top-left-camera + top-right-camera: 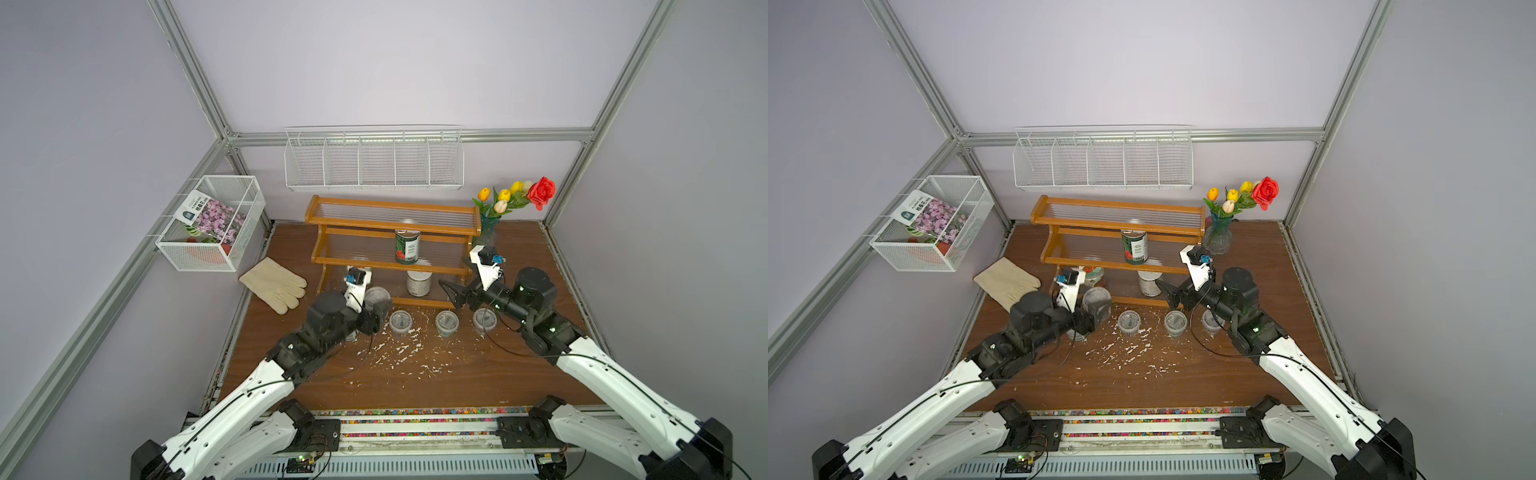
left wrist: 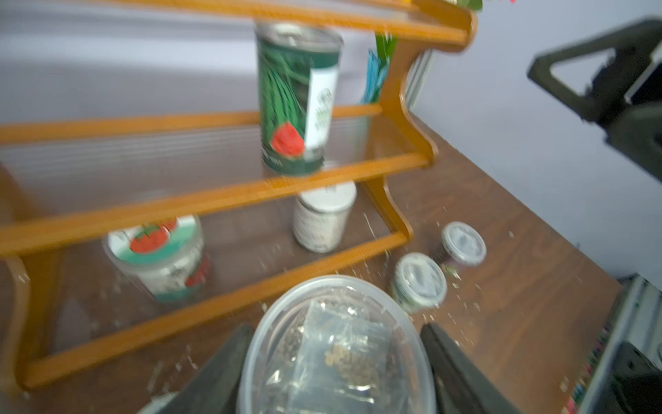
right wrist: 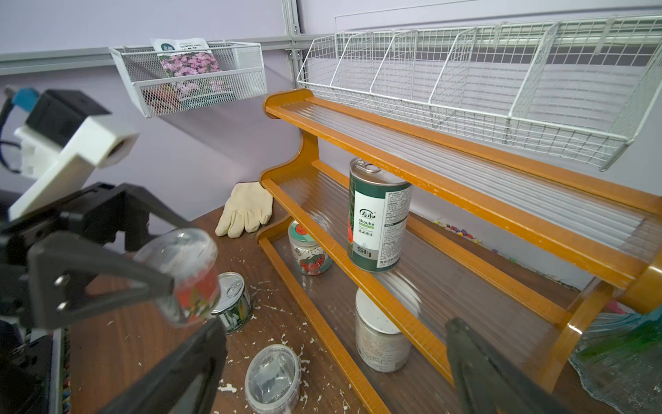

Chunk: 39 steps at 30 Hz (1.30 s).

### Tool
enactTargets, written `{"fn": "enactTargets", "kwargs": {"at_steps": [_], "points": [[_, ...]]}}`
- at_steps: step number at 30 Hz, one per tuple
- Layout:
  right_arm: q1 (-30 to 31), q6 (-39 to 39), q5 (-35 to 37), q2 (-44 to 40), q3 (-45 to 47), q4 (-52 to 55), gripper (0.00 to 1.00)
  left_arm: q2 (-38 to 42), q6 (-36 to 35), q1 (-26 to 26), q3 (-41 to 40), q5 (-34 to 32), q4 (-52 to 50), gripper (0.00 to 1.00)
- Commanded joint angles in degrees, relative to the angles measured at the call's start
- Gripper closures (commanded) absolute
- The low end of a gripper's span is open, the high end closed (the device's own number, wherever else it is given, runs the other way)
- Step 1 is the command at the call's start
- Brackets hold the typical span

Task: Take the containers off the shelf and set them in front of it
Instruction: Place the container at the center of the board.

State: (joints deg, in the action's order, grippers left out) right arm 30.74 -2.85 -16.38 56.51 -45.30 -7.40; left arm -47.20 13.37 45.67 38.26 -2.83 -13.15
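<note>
Left gripper [image 2: 336,327] clamps a clear lidded cup [image 3: 179,265] above the worktop [image 1: 478,382], just before the shelf's [image 1: 390,208] front edge. Right gripper [image 1: 449,294], fingers spread wide, faces the shelf's right end near the white-lidded jar [image 1: 417,283].

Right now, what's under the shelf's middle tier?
Two jars stand on the bottom tier of the shelf: a white-lidded jar below the tall can, and a strawberry-lidded jar nearer the glove. The tier's rail hides part of each lid.
</note>
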Motion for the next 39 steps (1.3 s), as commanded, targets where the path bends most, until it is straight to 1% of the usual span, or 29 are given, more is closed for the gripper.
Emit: {"fn": "enactTargets", "kwargs": {"at_steps": [1,3,8,10,15,18,23,25,27,28,32,37,39], "points": [[0.28,1.64,-2.57,-1.35,0.75,2.63,0.02,2.64,9.6,6.23,-2.72,-12.39,-7.21,0.31],[0.38,2.51,-2.87,-1.79,1.26,3.8,0.02,3.34,13.01,8.14,-3.71,-13.92,-10.74,0.31],[0.7,4.55,-3.07,-2.59,2.32,6.18,0.02,3.87,20.86,8.37,-6.34,-16.1,-17.3,0.31],[0.72,5.26,-2.87,-2.9,2.66,6.7,0.02,5.7,22.68,8.39,-7.24,-16.97,-18.77,0.31],[1.01,7.13,-2.69,-3.2,3.02,8.05,0.02,5.28,26.79,8.38,-9.2,-18.44,-22.86,0.31],[0.99,7.86,-2.62,-3.3,3.28,8.36,0.02,5.58,29.33,8.38,-10.39,-20.47,-25.39,0.31],[1.06,8.39,-2.54,-3.2,3.77,8.1,0.02,7.3,32.34,8.38,-14.87,-23.25,-22.52,0.31],[1.07,8.39,-2.36,-3.31,3.95,7.81,0.02,6.84,32.18,8.38,-16.06,-25.12,-20.23,0.31],[1.08,8.39,-2.17,-3.3,4.33,7.4,0.02,6.12,30.41,8.38,-16.02,-26.75,-17.92,0.31],[1.08,8.44,-2.12,-3.3,4.49,7.25,0.02,5.45,31.09,8.34,-15.95,-27.48,-17.76,0.31],[1.07,8.45,-1.71,-3.41,4.43,7.05,0.02,1.93,33.77,8.3,-15.17,-27.49,-19.42,0.31],[1.13,9.86,-1.07,-3.82,4.4,7.61,0.02,0.75,35.74,8.3,-15.32,-27.51,-20.59,0.31],[1.08,10.21,-0.81,-3.9,4.41,7.66,0.02,0.58,36.46,8.29,-15.58,-26.78,-20.73,0.27]]}}
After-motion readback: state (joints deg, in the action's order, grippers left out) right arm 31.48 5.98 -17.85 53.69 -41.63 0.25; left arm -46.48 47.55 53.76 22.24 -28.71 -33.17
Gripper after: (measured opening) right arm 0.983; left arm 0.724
